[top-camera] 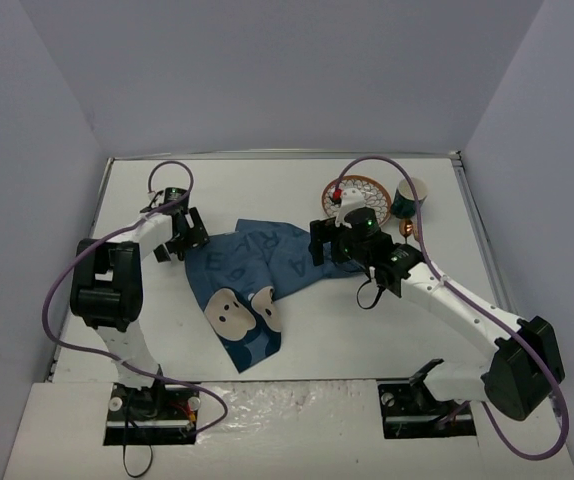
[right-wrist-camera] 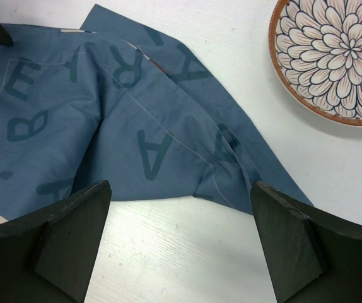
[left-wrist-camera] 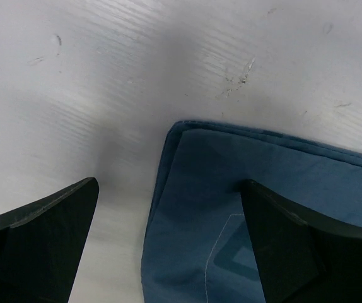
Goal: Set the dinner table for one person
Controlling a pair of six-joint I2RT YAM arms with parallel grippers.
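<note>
The white dinner table (top-camera: 367, 330) carries a crumpled blue placemat (top-camera: 247, 280) with bear faces and letters, part of it folded over. My left gripper (top-camera: 185, 238) hangs open over the placemat's far left corner. In the left wrist view that corner (left-wrist-camera: 231, 183) lies between the spread fingers of the left gripper (left-wrist-camera: 168, 246), nothing held. My right gripper (top-camera: 327, 245) stands open at the placemat's right edge. The right wrist view has the lettered cloth (right-wrist-camera: 124, 126) just ahead of the right gripper (right-wrist-camera: 181, 246), with bare table between the fingers.
A flower-patterned plate (top-camera: 355, 192) with a brown rim sits at the back right, also in the right wrist view as the plate (right-wrist-camera: 332, 57). A cup (top-camera: 408, 197) lies beside it, with a small copper-coloured object (top-camera: 404, 229) just in front. Grey walls enclose the table.
</note>
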